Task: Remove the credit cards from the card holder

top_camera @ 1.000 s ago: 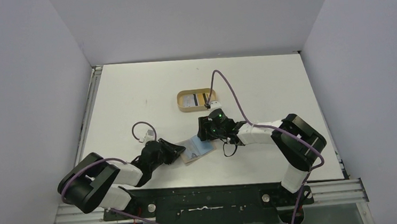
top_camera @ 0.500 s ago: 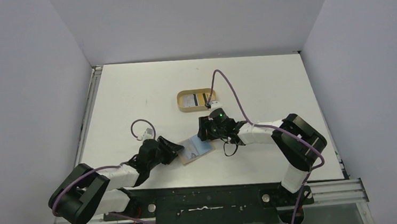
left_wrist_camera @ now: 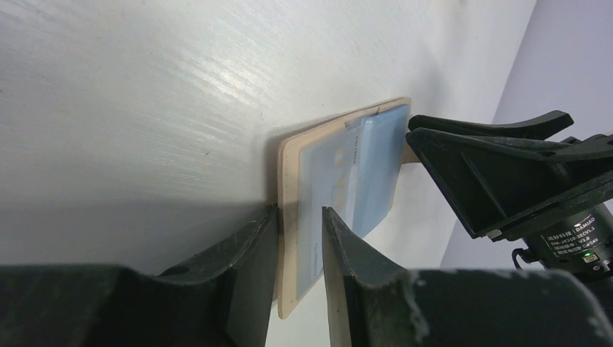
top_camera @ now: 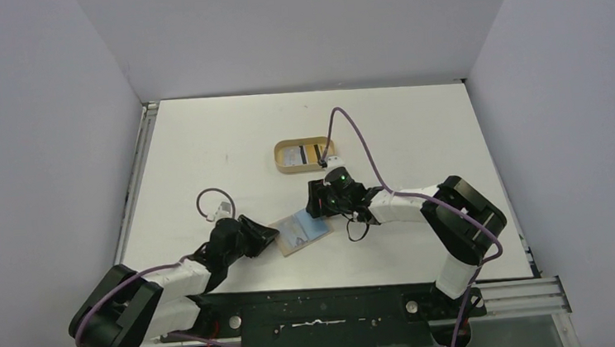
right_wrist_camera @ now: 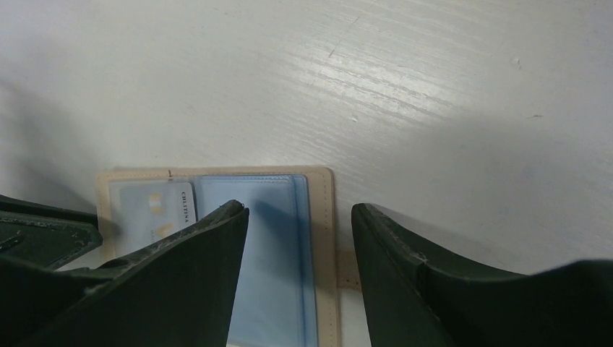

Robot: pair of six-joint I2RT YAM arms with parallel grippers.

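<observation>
Holder [top_camera: 302, 232]: open flat tan wallet, floppy; you pin it.
Card [right_wrist_camera: 150, 208]: thin pale-blue plastic, slick; pinch exposed end.
Left gripper [left_wrist_camera: 300, 215]: clamp unclear.
Right gripper [right_wrist_camera: 300, 210]: jaws apart.

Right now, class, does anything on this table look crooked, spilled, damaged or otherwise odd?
Nothing is spilled or damaged. The open card holder lies askew to the edges of the table, one edge between the left fingers, with a pale blue card tucked in one sleeve. Otherwise nothing stands out.
</observation>
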